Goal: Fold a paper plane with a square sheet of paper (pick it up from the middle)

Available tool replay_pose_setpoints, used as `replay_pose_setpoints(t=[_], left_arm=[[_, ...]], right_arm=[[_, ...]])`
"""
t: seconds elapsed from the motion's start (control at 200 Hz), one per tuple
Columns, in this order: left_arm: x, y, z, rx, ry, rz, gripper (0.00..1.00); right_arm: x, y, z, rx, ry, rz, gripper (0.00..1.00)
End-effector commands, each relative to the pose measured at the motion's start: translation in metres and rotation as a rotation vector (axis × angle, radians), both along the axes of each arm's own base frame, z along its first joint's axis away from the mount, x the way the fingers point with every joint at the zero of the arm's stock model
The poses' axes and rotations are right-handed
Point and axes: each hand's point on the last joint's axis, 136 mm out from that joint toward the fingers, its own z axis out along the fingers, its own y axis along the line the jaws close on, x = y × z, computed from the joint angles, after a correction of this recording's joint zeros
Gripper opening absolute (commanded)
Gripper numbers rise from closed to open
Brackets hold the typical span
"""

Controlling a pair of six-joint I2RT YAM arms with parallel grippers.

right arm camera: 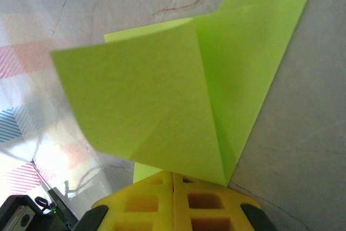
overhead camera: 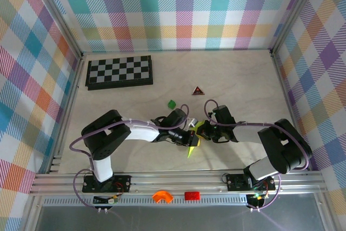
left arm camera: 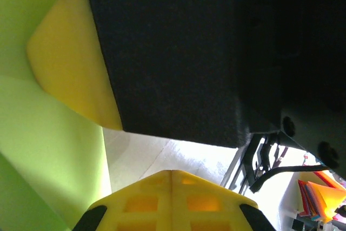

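The paper plane is a lime-green folded sheet with sharp creases, standing up from the tips of my right gripper, which is shut on its lower edge. In the top view the paper plane pokes toward the near edge, below the two grippers meeting at mid-table. My left gripper is shut with nothing showing between its yellow fingers. The paper plane lies to its left. Close above it is the right gripper's yellow finger with its black pad. From above, the left gripper and right gripper nearly touch.
A black-and-white chessboard lies at the back left. A dark red triangle and a tiny green block sit behind the grippers. An orange piece and a red piece rest on the front rail. Checked walls enclose the table.
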Motion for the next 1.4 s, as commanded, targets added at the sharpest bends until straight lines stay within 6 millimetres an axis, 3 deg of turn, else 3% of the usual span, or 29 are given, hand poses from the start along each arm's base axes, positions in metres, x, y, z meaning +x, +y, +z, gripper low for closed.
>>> replay_pose_setpoints(t=[0.0,0.37,0.645,0.895,0.995,1.08,1.25,1.395], left_arm=[[-0.006,0.005,-0.012,0.035,-0.001,-0.027,0.0],[-0.032,0.044,-0.042,0.128,0.032,-0.018,0.0],[-0.053,0.05,-0.025,0.118,0.02,-0.046,0.0],[-0.07,0.094,-0.052,0.29,0.001,-0.032,0.0],[-0.074,0.103,-0.05,0.298,-0.01,-0.023,0.0],[-0.072,0.097,-0.028,0.248,-0.043,-0.015,0.0],[-0.048,0.069,0.022,0.125,-0.147,0.021,0.0],[-0.032,0.029,0.034,0.059,-0.151,-0.007,0.0]], right_arm=[[-0.031,-0.036,-0.045,-0.197,0.152,-0.043,0.0],[-0.035,-0.039,-0.049,-0.212,0.163,-0.037,0.0],[-0.036,-0.039,-0.054,-0.218,0.175,-0.04,0.0],[-0.036,-0.038,-0.054,-0.211,0.178,-0.039,0.0],[-0.036,-0.038,-0.053,-0.211,0.178,-0.039,0.0],[-0.037,-0.038,-0.052,-0.209,0.18,-0.041,0.0],[-0.038,-0.039,-0.051,-0.204,0.176,-0.05,0.0],[-0.038,-0.039,-0.051,-0.201,0.177,-0.05,0.0]])
